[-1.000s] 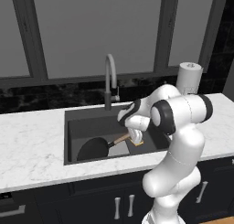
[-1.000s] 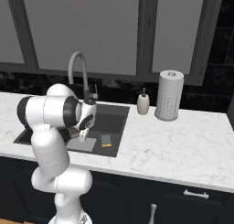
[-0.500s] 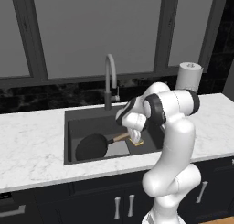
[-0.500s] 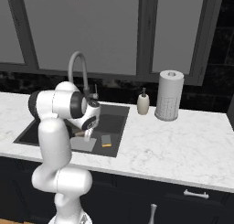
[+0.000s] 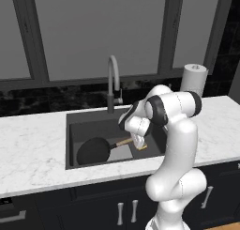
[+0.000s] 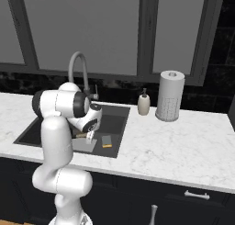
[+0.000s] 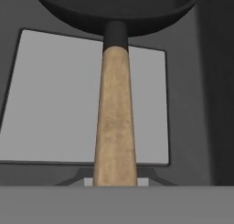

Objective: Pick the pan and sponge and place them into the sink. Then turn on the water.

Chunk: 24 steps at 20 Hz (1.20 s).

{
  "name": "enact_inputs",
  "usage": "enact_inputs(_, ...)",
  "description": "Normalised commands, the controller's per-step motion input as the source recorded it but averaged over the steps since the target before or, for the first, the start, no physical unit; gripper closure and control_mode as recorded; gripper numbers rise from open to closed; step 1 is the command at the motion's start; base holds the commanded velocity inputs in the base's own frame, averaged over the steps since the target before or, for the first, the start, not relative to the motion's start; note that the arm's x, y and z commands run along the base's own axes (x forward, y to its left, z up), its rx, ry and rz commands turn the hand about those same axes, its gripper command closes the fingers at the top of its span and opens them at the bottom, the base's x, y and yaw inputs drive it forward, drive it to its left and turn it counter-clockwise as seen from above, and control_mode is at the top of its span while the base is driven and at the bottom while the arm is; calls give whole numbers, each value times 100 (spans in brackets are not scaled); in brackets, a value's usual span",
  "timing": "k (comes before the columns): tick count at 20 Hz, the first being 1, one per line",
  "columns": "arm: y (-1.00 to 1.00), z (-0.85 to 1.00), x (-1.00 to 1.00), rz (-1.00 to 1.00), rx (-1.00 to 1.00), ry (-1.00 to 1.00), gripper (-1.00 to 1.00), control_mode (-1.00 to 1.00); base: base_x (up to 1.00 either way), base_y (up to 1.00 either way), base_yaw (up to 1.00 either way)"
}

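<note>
The black pan [image 5: 93, 151] lies low in the dark sink [image 5: 75, 126], its wooden handle [image 5: 123, 142] slanting up to my gripper [image 5: 139, 142]. In the hand view the handle [image 7: 114, 122] runs straight down between my fingers, which are hidden, and the pan's bowl [image 7: 114, 6] is at the top above the pale drain plate [image 7: 55, 95]. The gripper [image 6: 89, 136] looks shut on the handle's end. The yellow sponge [image 6: 107, 141] lies on the sink floor just right of the gripper, beside the drain plate [image 6: 84, 145]. The arched faucet [image 5: 112, 79] stands behind the sink; no water runs.
A paper towel roll [image 6: 170, 96] and a soap bottle [image 6: 144, 104] stand on the marble counter [image 6: 183, 146] right of the sink. Dark windows rise behind the faucet [image 6: 78, 65]. Cabinet fronts lie below the counter edge.
My arm's elbow and upper links have swung toward the sink side, while the gripper, the pan and the sponge have stayed almost where they were.
</note>
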Motion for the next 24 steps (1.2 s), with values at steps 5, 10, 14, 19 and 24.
enact_inputs(5, -6, -25, 0, 0, 0, 2, 100, -100, 0, 0, 0)
enact_inputs(10, -17, -20, 1, 0, 0, 4, 100, -100, 0, 0, 0)
enact_inputs(14, -7, -2, 0, 0, 0, 2, 100, -100, 0, 0, 0)
enact_inputs(19, 0, 0, 0, 0, 0, 3, -100, -100, 0, 0, 0)
enact_inputs(24, 0, 1, 2, 0, -1, 0, -100, -100, 0, 0, 0)
